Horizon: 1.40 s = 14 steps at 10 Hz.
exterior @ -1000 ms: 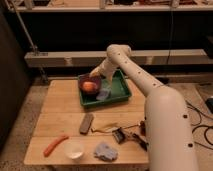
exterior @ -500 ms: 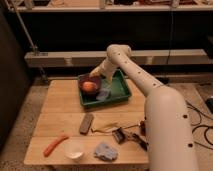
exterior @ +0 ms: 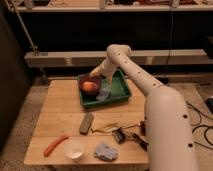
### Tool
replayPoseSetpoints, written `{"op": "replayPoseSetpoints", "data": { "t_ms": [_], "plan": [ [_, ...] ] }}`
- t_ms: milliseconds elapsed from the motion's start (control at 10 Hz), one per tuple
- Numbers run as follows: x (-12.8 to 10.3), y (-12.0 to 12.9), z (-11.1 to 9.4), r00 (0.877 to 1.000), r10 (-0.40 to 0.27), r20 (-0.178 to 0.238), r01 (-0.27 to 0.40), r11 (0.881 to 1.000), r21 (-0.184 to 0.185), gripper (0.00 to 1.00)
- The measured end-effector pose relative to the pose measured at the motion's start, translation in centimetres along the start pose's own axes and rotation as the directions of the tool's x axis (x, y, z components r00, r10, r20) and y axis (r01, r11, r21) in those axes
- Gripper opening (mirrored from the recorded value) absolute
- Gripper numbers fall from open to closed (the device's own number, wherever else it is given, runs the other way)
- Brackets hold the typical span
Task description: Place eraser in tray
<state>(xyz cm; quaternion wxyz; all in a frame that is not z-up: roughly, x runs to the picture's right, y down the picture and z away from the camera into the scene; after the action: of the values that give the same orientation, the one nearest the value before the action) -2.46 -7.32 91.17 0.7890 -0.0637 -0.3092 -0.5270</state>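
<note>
The dark grey eraser (exterior: 86,123) lies on the wooden table, in front of the tray and a little to its left. The green tray (exterior: 121,90) sits at the table's back middle. In its left half stands a dark round bowl (exterior: 88,83) with an orange fruit in it, and next to it lies a pale blue item (exterior: 104,94). My gripper (exterior: 95,73) reaches in from the right and hovers over the tray's back middle, beside the bowl, well away from the eraser.
An orange carrot (exterior: 55,145), a white cup (exterior: 75,149) and a blue cloth (exterior: 106,151) lie along the table's front edge. A small black-and-metal clip (exterior: 119,135) and a black-handled tool (exterior: 138,140) lie at the front right. A metal shelf rack stands behind the table.
</note>
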Motion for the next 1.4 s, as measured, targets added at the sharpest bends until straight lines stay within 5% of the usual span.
{"op": "replayPoseSetpoints", "data": {
  "t_ms": [600,1100,1400],
  "plan": [
    [-1.2,-0.2,-0.9,1.000,-0.008,0.002,0.008,1.000,0.007,0.75],
    [-11.1,1.2,-4.0,0.997,-0.069,-0.019,0.067,0.994,-0.090,0.75],
    [-16.1,1.5,-3.2,0.992,-0.126,-0.014,0.123,0.982,-0.146,0.75]
  ]
}}
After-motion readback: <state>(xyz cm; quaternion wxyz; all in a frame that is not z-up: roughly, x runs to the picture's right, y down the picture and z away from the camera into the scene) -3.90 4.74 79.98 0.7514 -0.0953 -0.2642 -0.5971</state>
